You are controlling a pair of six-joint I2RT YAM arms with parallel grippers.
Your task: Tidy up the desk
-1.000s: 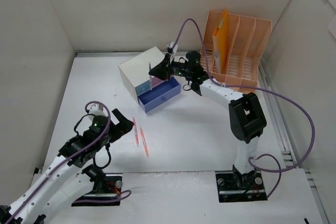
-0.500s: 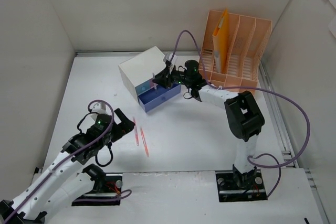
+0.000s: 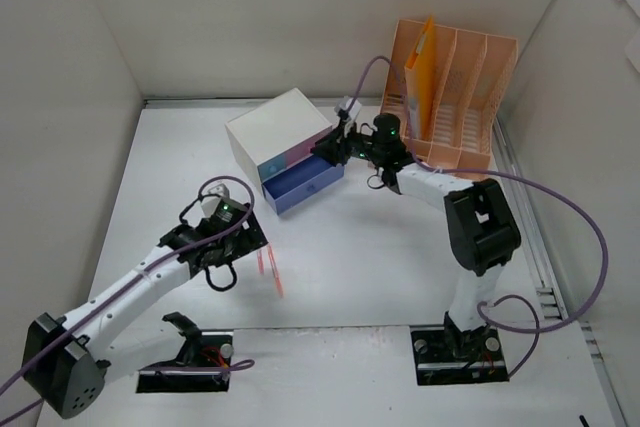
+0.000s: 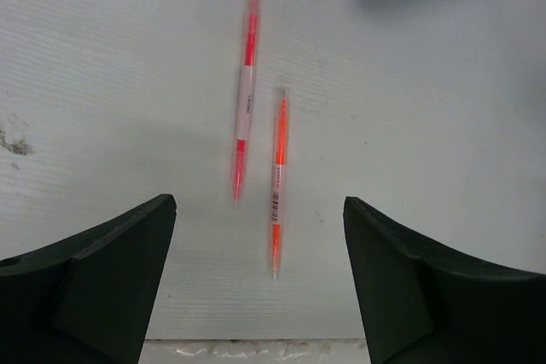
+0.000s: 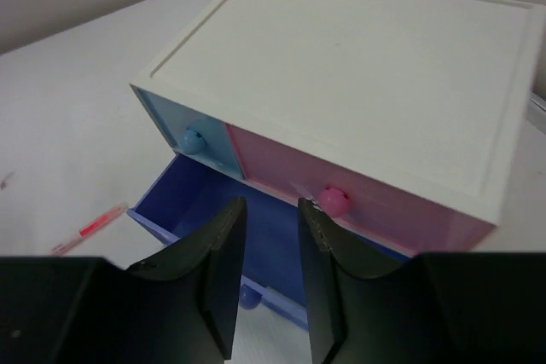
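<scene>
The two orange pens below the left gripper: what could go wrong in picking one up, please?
The pens lie close together, so the open left gripper might catch both or roll one away. The right gripper hangs over the pulled-out blue drawer and could block a drop-off.
</scene>
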